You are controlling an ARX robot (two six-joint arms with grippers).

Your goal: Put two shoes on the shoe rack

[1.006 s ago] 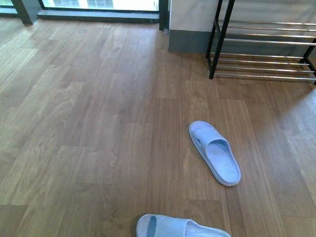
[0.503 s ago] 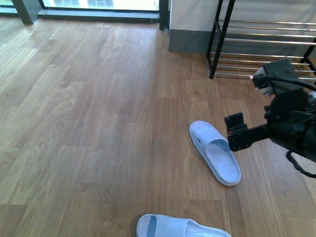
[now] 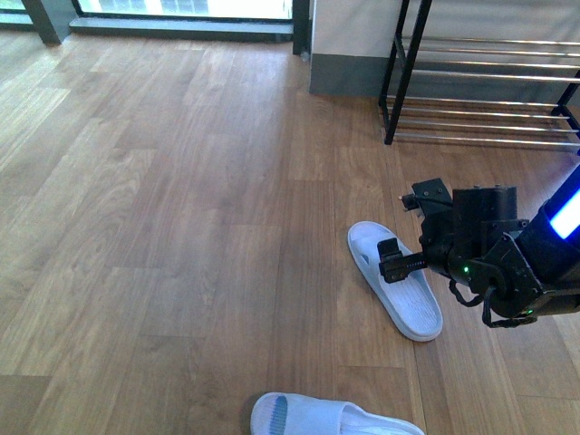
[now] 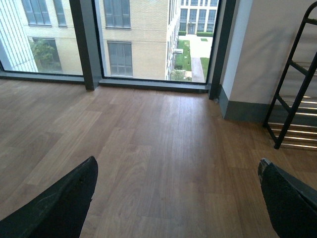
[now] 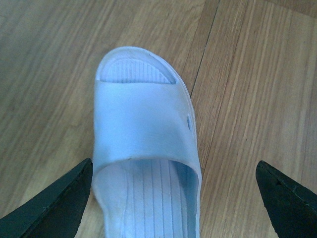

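A pale blue slide slipper lies on the wooden floor right of centre, toe pointing away. My right gripper hovers over its strap, open. In the right wrist view the slipper fills the middle, and the right gripper has one black finger on either side of it, neither touching. A second pale blue slipper lies at the near edge, partly cut off. The shoe rack, black-framed with chrome rods, stands at the far right. My left gripper is open over bare floor, with the shoe rack well ahead of it, off to the right.
A wall with a grey skirting board runs behind the rack. Floor-length windows with dark frames line the far side. Wooden floor stretches left of the slippers.
My right arm has come into the front view from the right and swung down and left, from beside the slipper to over its strap. Both slippers lie where they were.
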